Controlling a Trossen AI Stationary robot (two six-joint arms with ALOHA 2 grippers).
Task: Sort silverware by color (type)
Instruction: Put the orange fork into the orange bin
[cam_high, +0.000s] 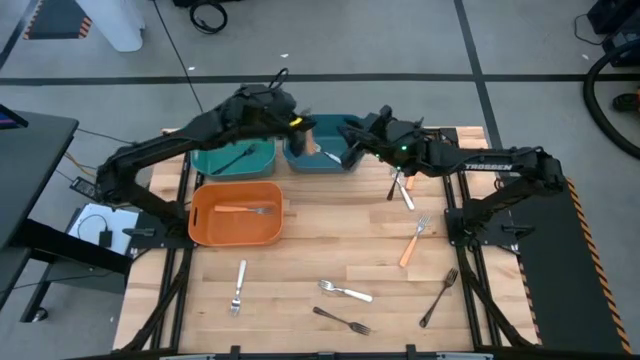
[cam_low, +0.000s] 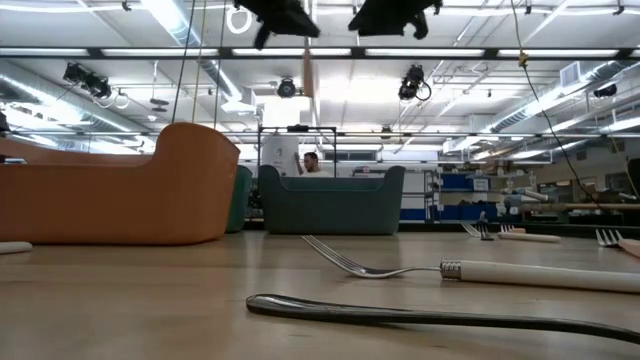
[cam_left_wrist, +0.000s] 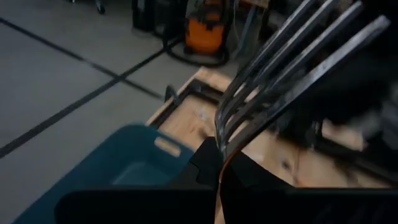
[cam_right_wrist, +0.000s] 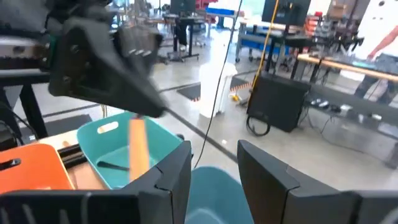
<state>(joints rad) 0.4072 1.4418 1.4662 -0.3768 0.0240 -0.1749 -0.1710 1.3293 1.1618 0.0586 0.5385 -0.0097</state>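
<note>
My left gripper (cam_high: 297, 122) hangs above the dark teal bin (cam_high: 322, 157) at the table's far side. It is shut on a fork with silver tines (cam_left_wrist: 292, 56) and a tan handle (cam_right_wrist: 138, 146). My right gripper (cam_right_wrist: 214, 168) is open and empty, and it hovers close by over the same bin's right part (cam_high: 348, 138). A black fork (cam_high: 238, 157) lies in the light teal bin (cam_high: 235, 160). An orange-handled fork (cam_high: 243, 209) lies in the orange bin (cam_high: 237, 228). Several more forks lie loose on the table. My left gripper pinches the fork between its two fingers at the neck (cam_left_wrist: 221, 146), where the tines join the handle. The tines stick out past the fingertips. The tan handle (cam_low: 308, 75) hangs straight down below the gripper, clear of the bin and the table.
Loose forks lie on the wooden table: silver ones (cam_high: 400, 185), an orange-handled one (cam_high: 413, 243), black ones (cam_high: 438, 297) (cam_high: 340, 320), a pale-handled one (cam_high: 345, 291) and a silver one (cam_high: 238, 287). The three bins stand at the far left.
</note>
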